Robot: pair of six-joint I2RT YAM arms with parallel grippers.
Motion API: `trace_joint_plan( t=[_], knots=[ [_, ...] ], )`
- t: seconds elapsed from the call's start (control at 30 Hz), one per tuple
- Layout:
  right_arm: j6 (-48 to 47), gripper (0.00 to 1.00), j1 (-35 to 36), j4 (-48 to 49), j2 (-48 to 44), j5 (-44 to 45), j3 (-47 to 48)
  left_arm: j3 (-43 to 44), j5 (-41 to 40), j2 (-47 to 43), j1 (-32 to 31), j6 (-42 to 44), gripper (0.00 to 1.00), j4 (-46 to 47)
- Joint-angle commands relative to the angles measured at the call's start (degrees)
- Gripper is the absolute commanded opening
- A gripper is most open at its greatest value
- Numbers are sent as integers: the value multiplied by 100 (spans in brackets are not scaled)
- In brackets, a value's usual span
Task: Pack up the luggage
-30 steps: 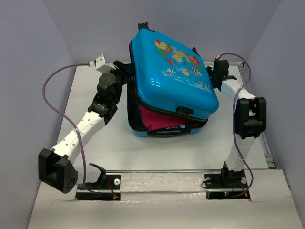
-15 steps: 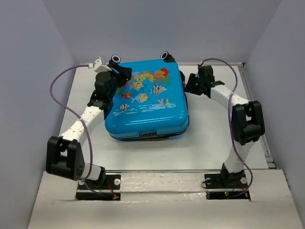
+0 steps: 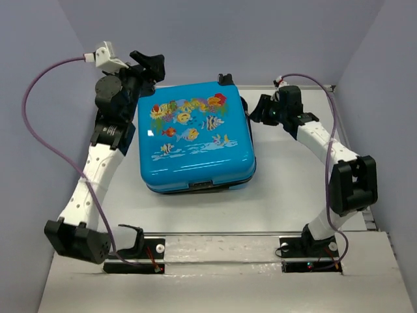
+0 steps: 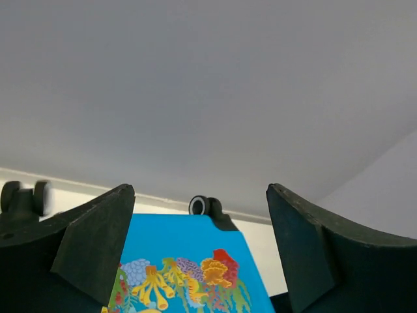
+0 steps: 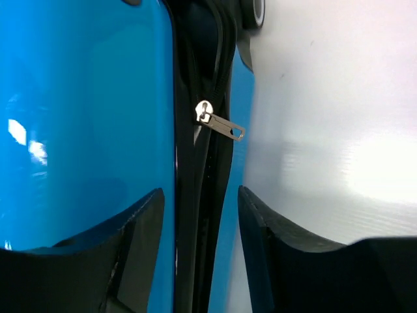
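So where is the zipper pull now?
In the right wrist view, the zipper pull lies on the side seam of the luggage, just ahead of the right gripper.

Top external looks down from above and behind the near edge over the whole table point(image 3: 293, 195). Left wrist faces the far wall point(image 4: 195, 98); right wrist sits close at the zipper point(image 5: 207, 112). All share the luggage point(image 3: 195, 147).

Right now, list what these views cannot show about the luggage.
- Contents: hidden in every view by the closed lid of the luggage.
- Zipper progress: right wrist view shows only the zipper pull; frame edges cut off the rest.
- Left-edge wheel: blurred in left wrist view.
- Contact: unclear whether the right gripper touches the shell.
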Motion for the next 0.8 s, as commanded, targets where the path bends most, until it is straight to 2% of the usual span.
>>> trace_joint_plan(
  t=[0.0,0.07,0.1,0.17,0.2,0.27,0.3,0.4,0.47,0.5,0.63,0.77],
  knots=[
    [-265,61,-145,-15,-554,-12,23,-195,-413,-802,-217,579,97,-775],
    [-397,65,-145,-77,-870,-178,-117,-704,-740,-926,2,387,99,-847],
    [-407,64,-145,-69,-1010,-248,-204,-794,-662,-857,394,263,99,-873],
    [-398,46,-145,-60,-1485,-477,-529,-603,468,-490,923,44,99,-987],
    [-398,29,-145,-17,-1652,-556,-652,-454,995,69,1283,-88,99,-1179],
    [-415,22,-75,27,-1951,-653,-978,11,1123,661,1532,6,99,-1513],
    [-424,22,-75,36,-2204,-645,-1074,553,1045,908,1541,129,99,-1689],
    [-477,25,-22,37,-2514,-557,-1364,1206,1262,1803,1690,315,99,-1848],
    [-521,33,-22,19,-2541,-600,-1435,1437,1921,2104,1787,288,99,-1814],
    [-530,41,-22,10,-2506,-609,-1444,1733,2123,2436,1822,332,99,-1962],
    [-512,57,-22,10,-2392,-706,-1427,2579,2284,3273,1822,517,99,-2577],
    [-486,60,-22,19,-2392,-732,-1444,2896,2424,3818,1814,456,99,-2526]
  ],
)
